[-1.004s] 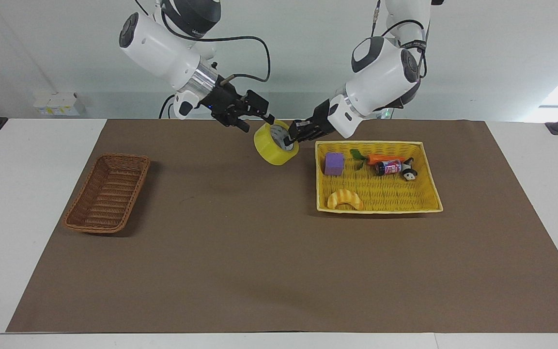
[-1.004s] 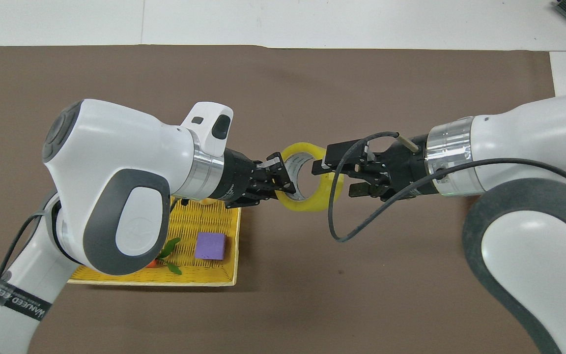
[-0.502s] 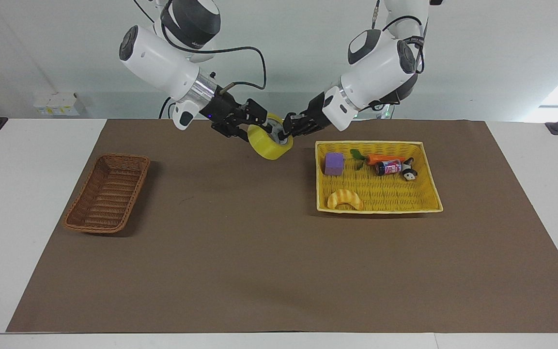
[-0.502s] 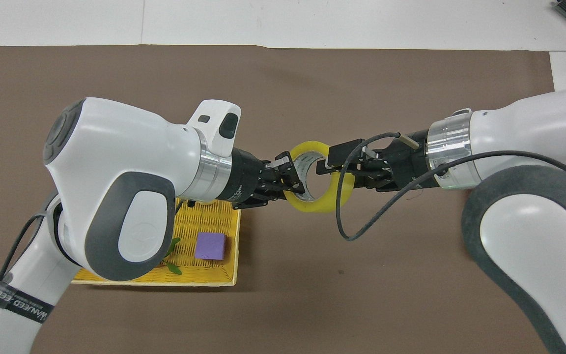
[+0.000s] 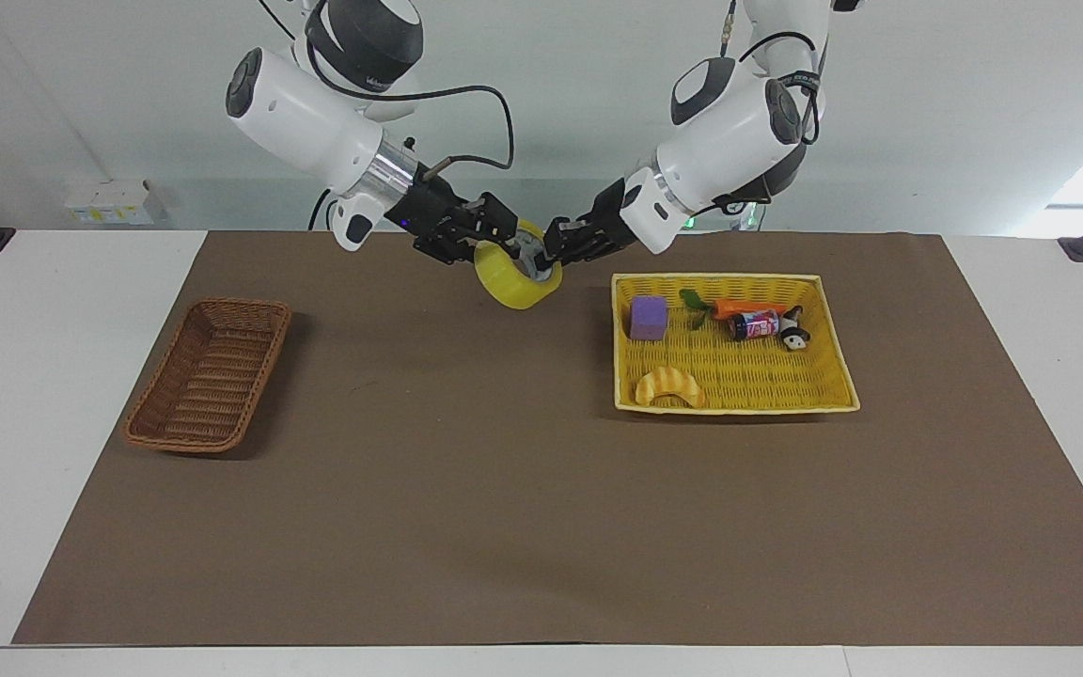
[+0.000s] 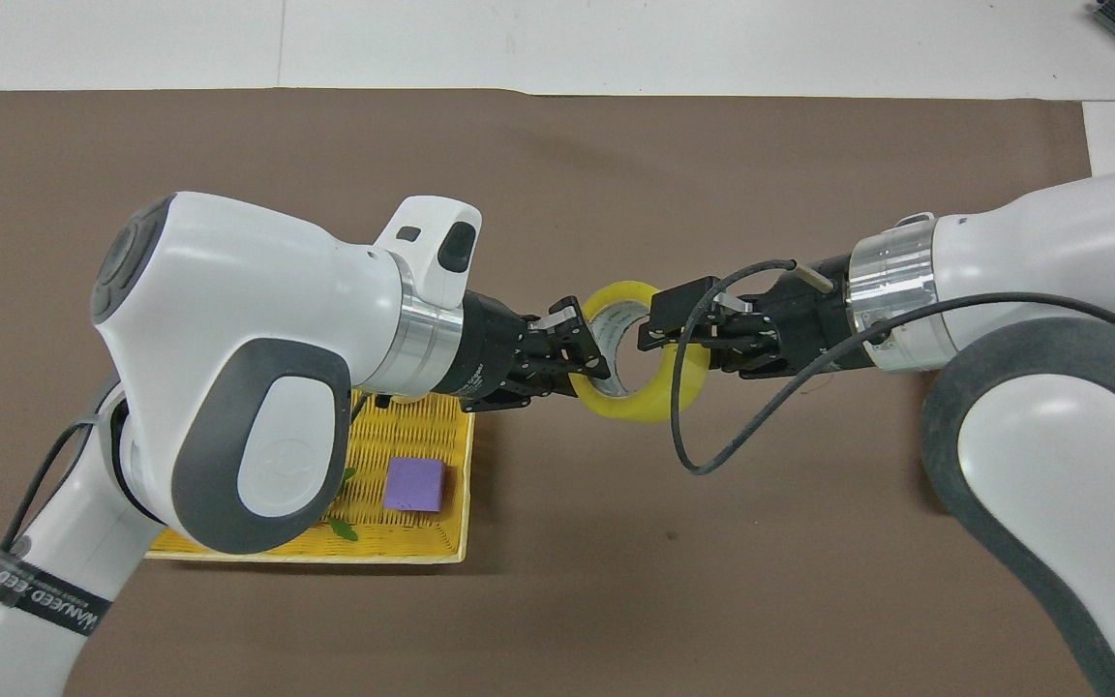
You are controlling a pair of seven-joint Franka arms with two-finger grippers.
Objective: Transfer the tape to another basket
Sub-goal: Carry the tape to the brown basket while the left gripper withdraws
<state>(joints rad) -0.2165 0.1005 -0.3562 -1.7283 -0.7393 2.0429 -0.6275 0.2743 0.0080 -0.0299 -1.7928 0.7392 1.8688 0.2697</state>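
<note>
The tape (image 5: 517,276), risen, looks translucent yellow, seemingly grey-cored.

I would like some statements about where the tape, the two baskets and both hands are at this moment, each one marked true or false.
1. The tape is held in the air between the left hand and the right hand. True.
2. The tape lies inside the brown basket. False: that basket holds nothing, and the tape is up over the brown mat.
3. The croissant toy is in the yellow basket. True.
4. The purple block sits on the mat beside the brown basket. False: it is in the yellow basket.
5. The brown basket is toward the right arm's end of the table. True.
</note>
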